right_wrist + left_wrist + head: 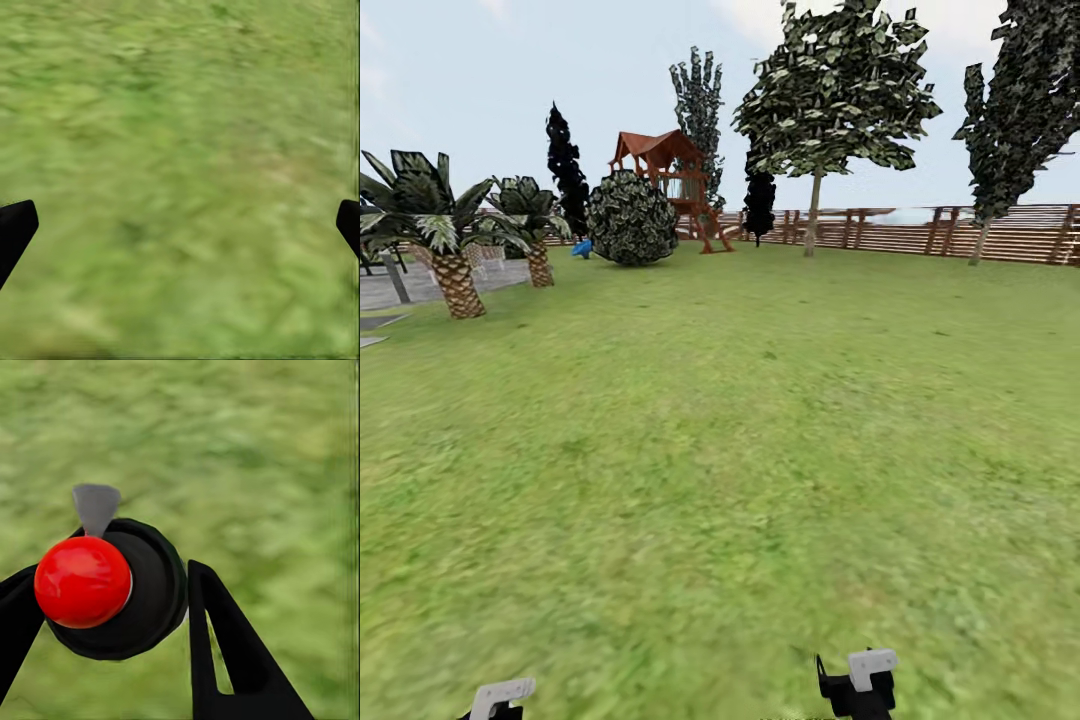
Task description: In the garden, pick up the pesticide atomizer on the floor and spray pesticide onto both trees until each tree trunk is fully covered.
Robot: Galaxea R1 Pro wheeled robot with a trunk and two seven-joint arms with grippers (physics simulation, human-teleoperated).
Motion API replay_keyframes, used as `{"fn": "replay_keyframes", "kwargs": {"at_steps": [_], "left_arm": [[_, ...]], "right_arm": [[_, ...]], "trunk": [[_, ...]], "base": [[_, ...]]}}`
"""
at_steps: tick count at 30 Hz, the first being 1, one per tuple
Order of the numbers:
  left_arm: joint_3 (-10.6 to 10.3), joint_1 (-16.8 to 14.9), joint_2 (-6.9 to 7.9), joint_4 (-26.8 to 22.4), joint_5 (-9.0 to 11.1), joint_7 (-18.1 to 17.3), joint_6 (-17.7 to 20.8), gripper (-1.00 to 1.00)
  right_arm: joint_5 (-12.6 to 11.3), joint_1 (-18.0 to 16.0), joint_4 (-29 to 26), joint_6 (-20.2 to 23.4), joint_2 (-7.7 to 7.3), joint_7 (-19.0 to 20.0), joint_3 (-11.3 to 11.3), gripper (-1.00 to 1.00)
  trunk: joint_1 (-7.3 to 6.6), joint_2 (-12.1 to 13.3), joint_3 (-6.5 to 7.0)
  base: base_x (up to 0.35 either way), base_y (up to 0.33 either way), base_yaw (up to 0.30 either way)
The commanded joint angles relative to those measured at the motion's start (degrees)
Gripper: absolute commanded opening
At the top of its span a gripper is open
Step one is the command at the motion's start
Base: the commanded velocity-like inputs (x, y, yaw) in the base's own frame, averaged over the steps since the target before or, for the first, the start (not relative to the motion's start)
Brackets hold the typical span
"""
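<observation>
The left gripper [112, 615] has its fingers [232, 660] clenched around the pesticide atomizer [112, 589]; the right gripper [180, 225] hangs spread wide above the grass [180, 112].

A broad grass lawn [740, 450] rolled out flat and green, mottled with paler patches. Along the far edge ran a reddish-brown slatted wooden fence [920, 232]. Back left of centre stood a red-roofed wooden play tower [665, 175], with a round dark shrub [631, 218] just in front of it and something small and blue [582, 247] beside the shrub. Two short palms [445, 235] with woven tan trunks sat at the left, next to a strip of grey paving [400, 285]. Dark narrow cypresses [566, 170] rose behind. Overhead, the sky [490, 70] was pale blue and hazy, the light soft and even.
</observation>
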Motion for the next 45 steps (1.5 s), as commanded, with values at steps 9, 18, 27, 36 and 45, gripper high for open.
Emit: {"fn": "replay_keyframes", "kwargs": {"at_steps": [9, 18, 27, 36, 45], "left_arm": [[-0.13, -0.03, 0.02, 0.04, 0.61, -0.27, -0.16, -1.00], [-0.09, -0.04, 0.10, 0.05, 0.69, -0.23, -0.09, -1.00], [-0.07, -0.01, 0.10, 0.11, 0.77, -0.14, -0.08, -1.00], [-0.07, -0.01, 0.26, 0.12, 0.78, -0.14, -0.08, -1.00], [-0.07, -0.01, 0.28, 0.12, 0.78, -0.14, 0.01, -1.00]], "right_arm": [[0.60, -0.04, 0.07, -0.07, 0.02, -0.50, -0.10, 1.00], [0.60, -0.04, 0.09, -0.07, 0.07, -0.50, -0.09, 1.00], [0.60, -0.04, 0.76, -0.07, 0.11, -0.50, -0.09, 1.00], [0.62, -0.04, 0.77, -0.07, 0.15, -0.50, -0.09, 1.00], [0.77, -0.04, 0.86, 0.02, 0.11, -0.24, -0.03, 1.00]], "trunk": [[-0.01, -0.02, -0.05], [-0.01, -0.02, -0.05], [-0.01, -0.02, -0.05], [-0.01, -0.02, -0.05], [-0.01, -0.02, -0.05]], "base": [[0.000, 0.000, -0.272], [0.028, 0.000, -0.134], [0.325, 0.000, -0.193], [0.335, 0.000, -0.241], [0.335, 0.000, -0.007]]}}
